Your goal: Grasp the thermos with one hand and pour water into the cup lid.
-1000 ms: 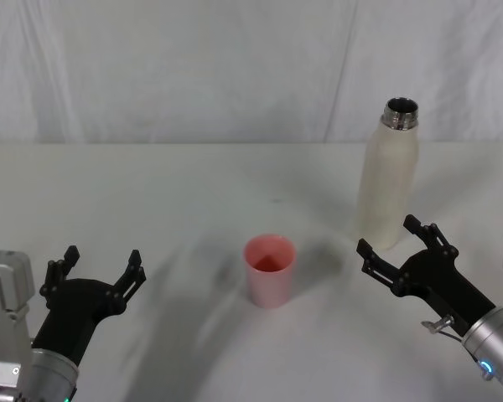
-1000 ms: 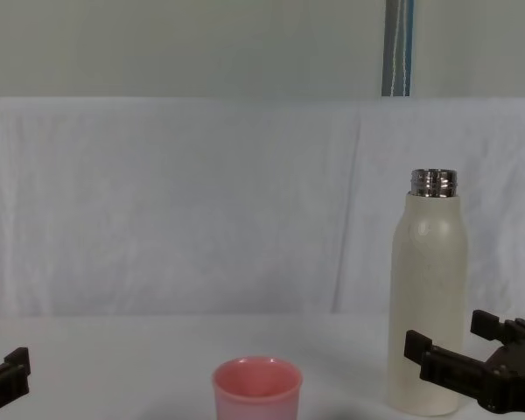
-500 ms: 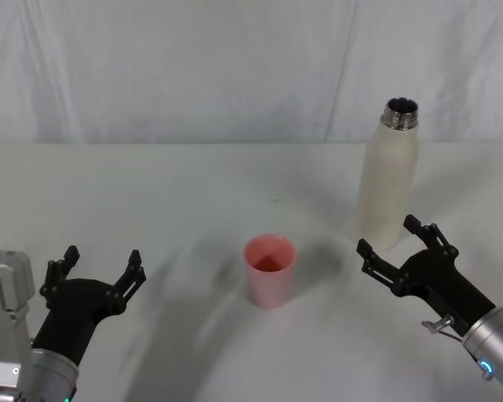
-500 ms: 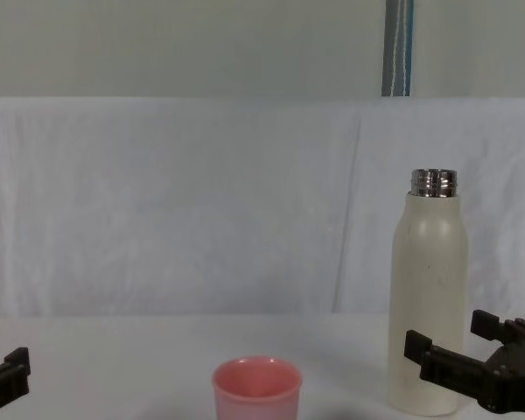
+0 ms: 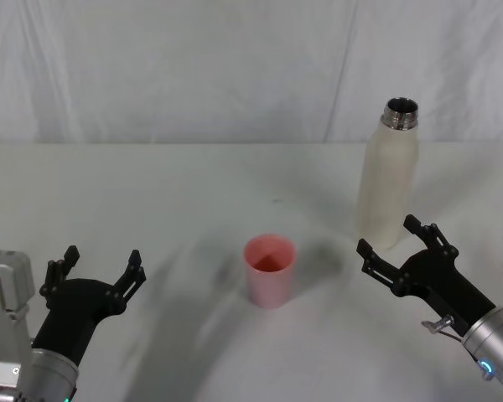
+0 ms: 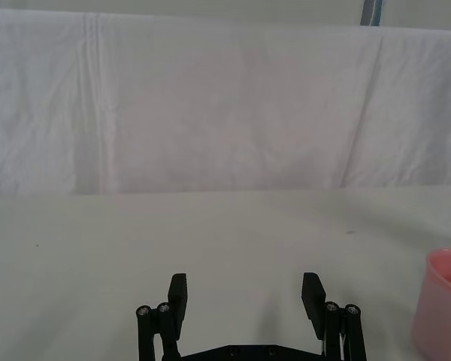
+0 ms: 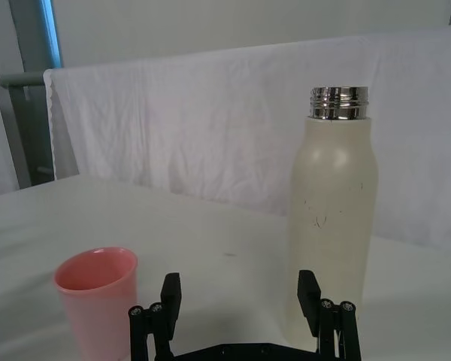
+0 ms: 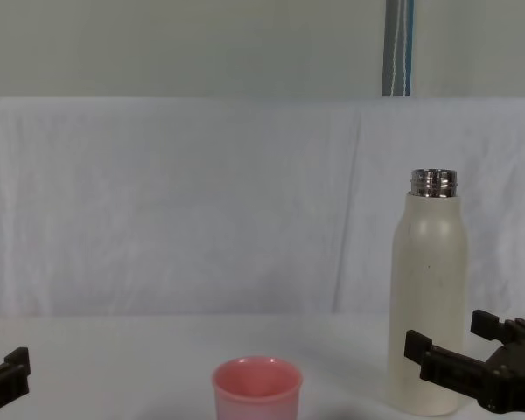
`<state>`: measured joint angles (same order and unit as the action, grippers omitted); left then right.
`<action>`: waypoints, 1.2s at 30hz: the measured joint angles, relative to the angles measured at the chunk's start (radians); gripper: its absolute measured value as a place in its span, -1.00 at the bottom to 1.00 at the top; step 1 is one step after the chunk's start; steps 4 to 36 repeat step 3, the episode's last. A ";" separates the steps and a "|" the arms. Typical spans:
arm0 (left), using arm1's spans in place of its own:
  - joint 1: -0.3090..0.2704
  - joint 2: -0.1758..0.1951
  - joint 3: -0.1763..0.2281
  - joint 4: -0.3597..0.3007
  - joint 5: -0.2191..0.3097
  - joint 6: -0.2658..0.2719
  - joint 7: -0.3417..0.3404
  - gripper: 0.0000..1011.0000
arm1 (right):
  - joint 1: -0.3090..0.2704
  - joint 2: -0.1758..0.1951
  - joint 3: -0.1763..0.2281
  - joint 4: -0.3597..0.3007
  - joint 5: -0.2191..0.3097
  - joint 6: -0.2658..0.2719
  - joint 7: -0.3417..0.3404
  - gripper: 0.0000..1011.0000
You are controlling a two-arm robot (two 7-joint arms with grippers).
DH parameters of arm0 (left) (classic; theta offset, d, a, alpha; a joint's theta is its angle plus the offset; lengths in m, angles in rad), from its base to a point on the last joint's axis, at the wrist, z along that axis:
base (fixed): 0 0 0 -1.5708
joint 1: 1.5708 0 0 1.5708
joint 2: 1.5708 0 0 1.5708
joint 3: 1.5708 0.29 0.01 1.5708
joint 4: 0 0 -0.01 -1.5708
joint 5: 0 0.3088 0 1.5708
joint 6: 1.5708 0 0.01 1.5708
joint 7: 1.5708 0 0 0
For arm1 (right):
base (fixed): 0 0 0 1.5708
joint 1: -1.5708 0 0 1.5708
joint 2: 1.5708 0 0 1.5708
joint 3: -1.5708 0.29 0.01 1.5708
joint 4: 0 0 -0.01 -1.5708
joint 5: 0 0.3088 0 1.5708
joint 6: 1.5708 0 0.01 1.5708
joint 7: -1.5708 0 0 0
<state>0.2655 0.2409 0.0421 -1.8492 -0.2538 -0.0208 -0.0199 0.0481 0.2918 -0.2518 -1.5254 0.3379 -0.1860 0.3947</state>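
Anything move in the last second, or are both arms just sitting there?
Nothing visibly changed. The right gripper waits open just short of the upright thermos, the left gripper is open near the table's left front, and the cup lid stands untouched.

The thermos (image 5: 388,180) is seen standing upright on the white worktop (image 5: 193,184), toward the robot's right and farther back. It is a tall cream-white cylinder with rounded shoulders, faintly speckled, topped by a shiny threaded steel neck that is left uncapped and open. The cup lid (image 5: 269,270) is set upright near the middle of the worktop, closer to the robot and to the left of the thermos, well apart from it. It is a small pink plastic cup, slightly tapered toward its base, with a round open rim; far less height is shown than by the thermos.
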 joint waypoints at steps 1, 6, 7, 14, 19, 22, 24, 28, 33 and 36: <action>0.000 0.000 0.000 0.000 0.000 0.000 0.000 0.98 | 0.000 0.000 0.000 0.000 0.000 0.000 0.000 0.98; 0.000 0.000 0.000 0.000 0.000 0.000 0.000 0.98 | 0.000 0.000 0.000 0.000 0.000 0.000 0.000 0.98; 0.000 0.000 0.000 0.000 0.000 0.000 0.000 0.98 | 0.000 0.000 0.000 0.000 0.000 0.000 0.000 0.98; 0.000 0.000 0.000 0.000 0.000 0.000 0.000 0.98 | 0.000 0.000 0.000 0.000 0.000 0.000 0.000 0.98; 0.000 0.000 0.000 0.000 0.000 0.000 0.000 0.98 | 0.000 0.000 0.000 0.000 0.000 0.000 0.000 0.98; 0.000 0.000 0.000 0.000 0.000 0.000 0.000 0.98 | 0.000 0.000 0.000 0.000 0.000 0.000 0.000 0.98; 0.000 0.000 0.000 0.000 0.000 0.000 0.000 0.98 | 0.000 0.000 0.000 0.000 0.000 0.000 0.000 0.98; 0.000 0.000 0.000 0.000 0.000 0.000 0.000 0.98 | 0.000 0.000 0.000 0.000 0.000 0.000 0.000 0.98; 0.000 0.000 0.000 0.000 0.000 0.000 0.000 0.98 | 0.000 0.000 0.000 0.000 0.000 0.000 0.000 0.98; 0.000 0.000 0.000 0.000 0.000 0.000 0.000 0.98 | 0.000 0.000 0.000 0.000 0.000 0.000 0.000 0.98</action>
